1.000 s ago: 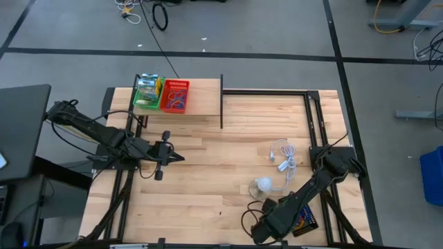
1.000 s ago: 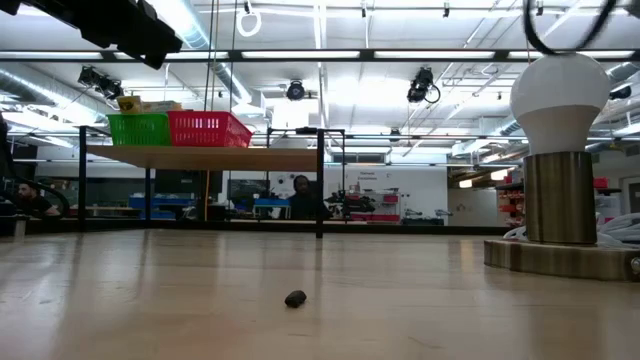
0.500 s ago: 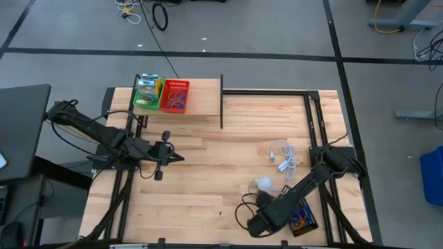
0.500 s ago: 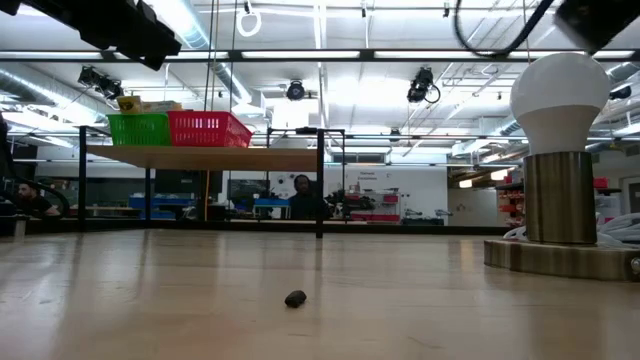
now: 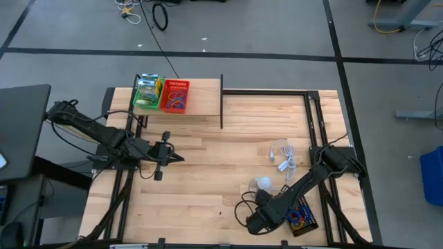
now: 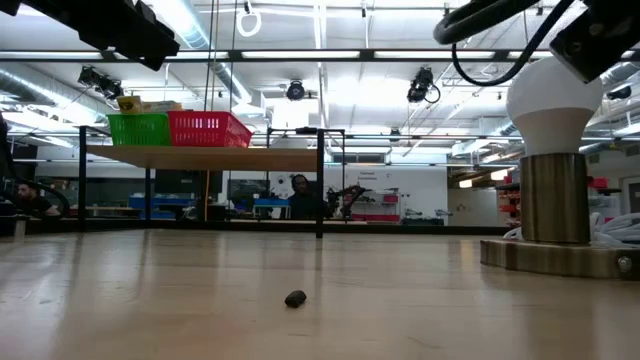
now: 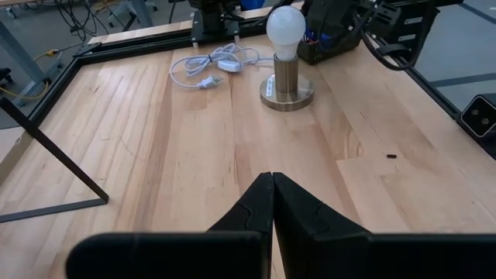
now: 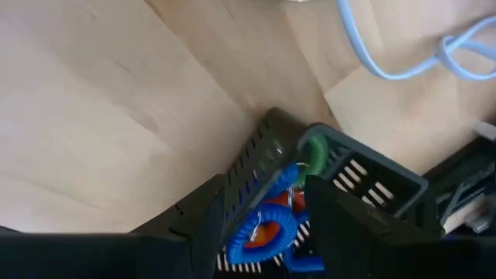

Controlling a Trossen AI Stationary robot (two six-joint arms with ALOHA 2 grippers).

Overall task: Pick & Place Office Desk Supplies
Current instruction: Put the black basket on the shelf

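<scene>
A black mesh basket point(image 5: 302, 220) stands near the table's front right corner, with blue, orange and green loops point(image 8: 267, 226) lying in it. My right gripper point(image 8: 267, 192) hangs over the basket's corner, pointing steeply down and open. One finger point(image 8: 208, 221) stands outside the basket's wall point(image 8: 260, 159) and the other point(image 8: 341, 221) stands over the inside. Whether either finger touches the basket I cannot tell. My left gripper point(image 7: 271, 203) is shut and holds nothing, raised above the table's left half point(image 5: 165, 158).
A white ball-shaped lamp point(image 5: 263, 184) with a white cord point(image 5: 284, 158) stands just beyond the black basket. A green basket point(image 5: 147, 93) and a red basket point(image 5: 174, 96) sit on a raised shelf at the far left. A small dark piece point(image 6: 295, 298) lies on the wood mid-table.
My right arm has swung toward the table's left edge, and more of the black basket with its loops now shows beside it.
</scene>
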